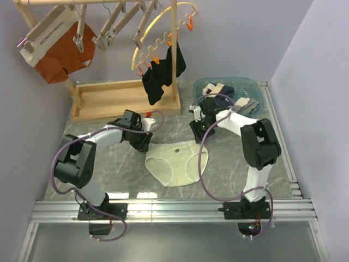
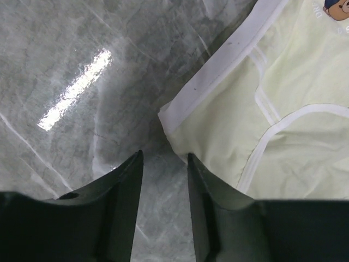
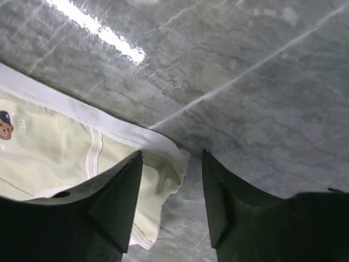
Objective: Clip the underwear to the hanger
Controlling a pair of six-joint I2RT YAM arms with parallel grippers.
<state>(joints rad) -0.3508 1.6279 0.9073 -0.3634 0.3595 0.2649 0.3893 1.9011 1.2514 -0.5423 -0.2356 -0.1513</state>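
The underwear (image 1: 177,161) is laid flat on the tabletop (image 1: 109,172) between the two arms. The left pincer (image 2: 163,155) is spread just beside one waistband corner. The right pincer (image 3: 172,154) is spread over the other corner. Nothing is pinched.

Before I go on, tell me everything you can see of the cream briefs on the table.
The underwear is a pair of pale cream-yellow briefs, soft and cotton-looking, with a white waistband, white leg trim and a small bear-like print at the waistband centre. It lies flat and spread out on the marble table, waistband away from the arm bases. The left gripper and right gripper, both open, sit at its two waistband corners. Neither holds it.
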